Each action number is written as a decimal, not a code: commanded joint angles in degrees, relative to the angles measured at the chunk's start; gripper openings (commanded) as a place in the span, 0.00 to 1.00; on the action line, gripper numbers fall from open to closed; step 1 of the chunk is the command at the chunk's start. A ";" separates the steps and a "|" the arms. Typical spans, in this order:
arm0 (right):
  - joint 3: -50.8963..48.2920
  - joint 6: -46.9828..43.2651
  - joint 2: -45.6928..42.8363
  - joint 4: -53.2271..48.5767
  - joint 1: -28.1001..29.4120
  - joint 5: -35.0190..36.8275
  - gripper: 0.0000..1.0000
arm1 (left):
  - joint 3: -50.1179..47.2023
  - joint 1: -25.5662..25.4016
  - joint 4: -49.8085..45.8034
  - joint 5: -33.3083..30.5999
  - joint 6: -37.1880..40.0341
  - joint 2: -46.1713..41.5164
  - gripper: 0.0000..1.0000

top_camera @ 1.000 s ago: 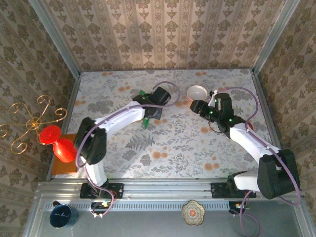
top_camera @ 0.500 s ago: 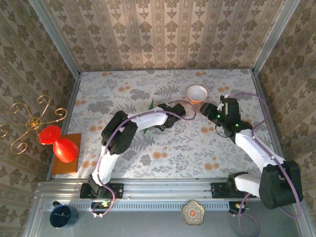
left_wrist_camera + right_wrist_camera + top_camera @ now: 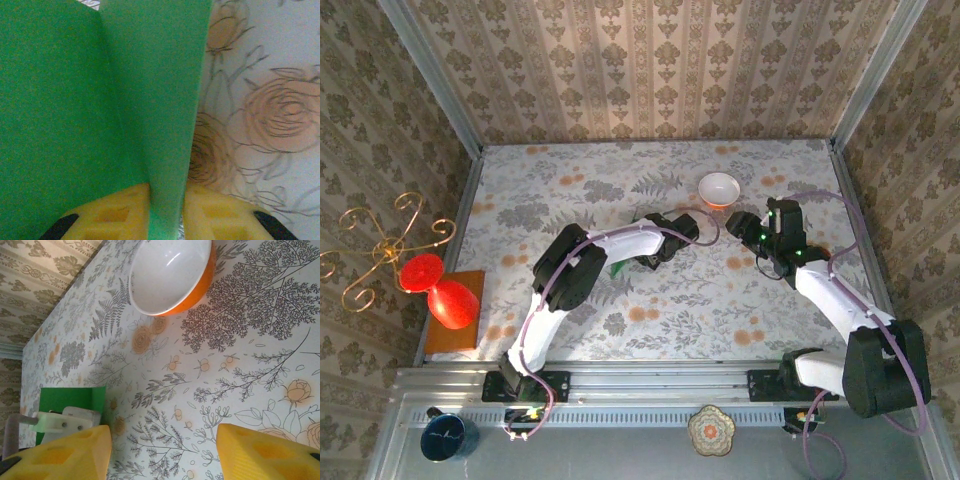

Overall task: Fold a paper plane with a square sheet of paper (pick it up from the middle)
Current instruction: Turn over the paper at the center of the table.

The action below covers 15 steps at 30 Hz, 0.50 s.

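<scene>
The square sheet of paper (image 3: 75,100) is bright green and matte. It fills most of the left wrist view and is cut off at the top, left and bottom edges, so its outline cannot be read there. One crease runs top to bottom, and to the right of it a flap ends in a straight edge over the floral table (image 3: 270,75).

The left gripper (image 3: 167,202) has its jaws narrow, with the creased part of the sheet running down between the two yellow fingers (image 3: 115,217). Whether the pads press on the paper cannot be told, since the contact is at the frame's bottom edge and blurred.

In the top view the left arm (image 3: 620,242) reaches to mid-table and covers the sheet almost wholly. The folds cannot be made out from above.

In the right wrist view the sheet shows as a green patch at lower left. It lies on the table, with its lower part hidden behind a pale bracket (image 3: 65,421) and the near yellow finger.

The right gripper (image 3: 162,437) has its jaws wide apart, with bare tablecloth between them.

The bowl (image 3: 170,275) is white inside and orange outside. It stands well apart from the sheet, and its top is cut off by the frame.
</scene>
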 commanded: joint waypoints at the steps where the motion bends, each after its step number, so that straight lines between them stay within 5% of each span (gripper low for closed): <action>1: -0.31 0.73 0.52 0.96 -0.26 -0.27 0.60 | 1.30 -0.64 -0.95 5.66 -4.23 -1.76 0.27; 15: -0.12 0.50 1.01 1.58 -0.18 -0.25 0.66 | -6.68 -1.19 12.35 38.62 -14.00 -17.86 0.47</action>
